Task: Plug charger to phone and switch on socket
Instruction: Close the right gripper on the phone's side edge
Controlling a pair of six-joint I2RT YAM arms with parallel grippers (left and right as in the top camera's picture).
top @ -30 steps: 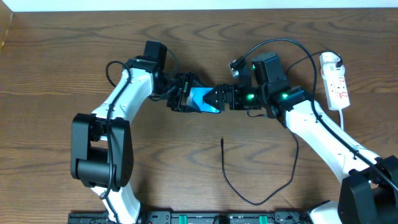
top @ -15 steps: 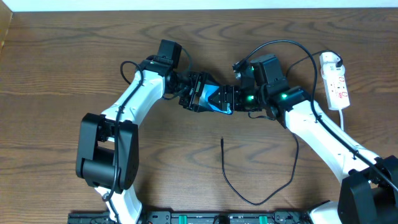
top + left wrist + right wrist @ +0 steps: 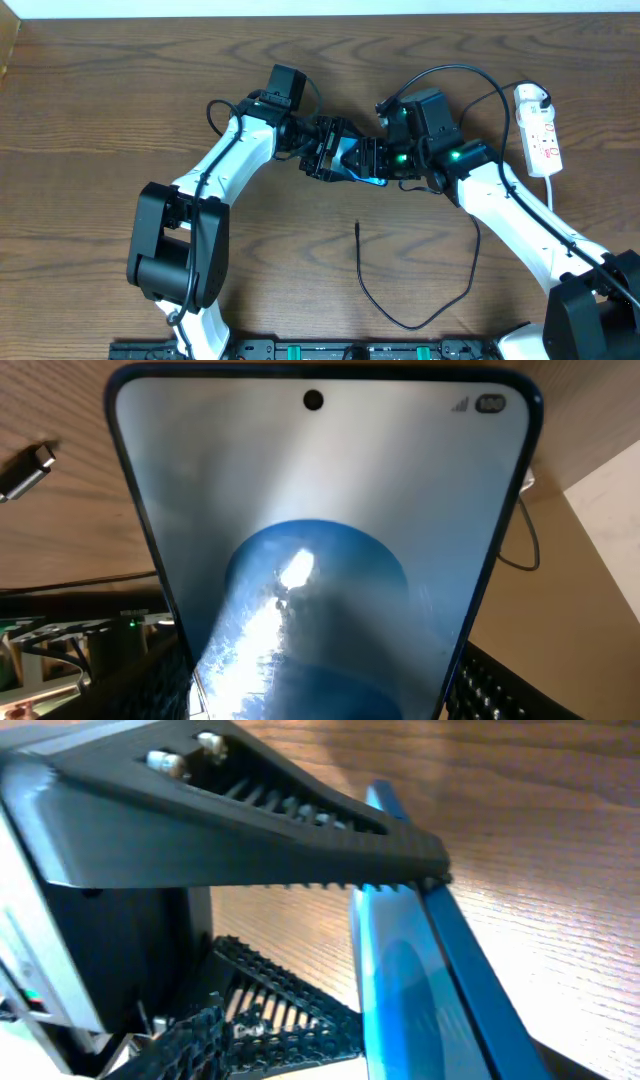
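The phone (image 3: pixel 352 165), blue-screened, hangs above the table between both grippers. My left gripper (image 3: pixel 330 152) is shut on its near end; in the left wrist view the phone (image 3: pixel 320 560) fills the frame. My right gripper (image 3: pixel 368 160) is open, a finger on each side of the phone's other end. In the right wrist view the phone (image 3: pixel 420 1000) is edge-on across my fingertips (image 3: pixel 395 950). The charger (image 3: pixel 365 280) lies loose on the table in front, its connector tip (image 3: pixel 358 226) free; the tip also shows in the left wrist view (image 3: pixel 28 468). The socket (image 3: pixel 540 135) lies at the far right.
The charger's white plug (image 3: pixel 530 97) sits in the socket's far end. A black lead loops over the right arm (image 3: pixel 450 70). Wooden table (image 3: pixel 100 120) all round; the arm bases stand at the front edge.
My left gripper has carried the phone to the right, further in between the right gripper's fingers. The right arm has stayed in place. The charger has not moved.
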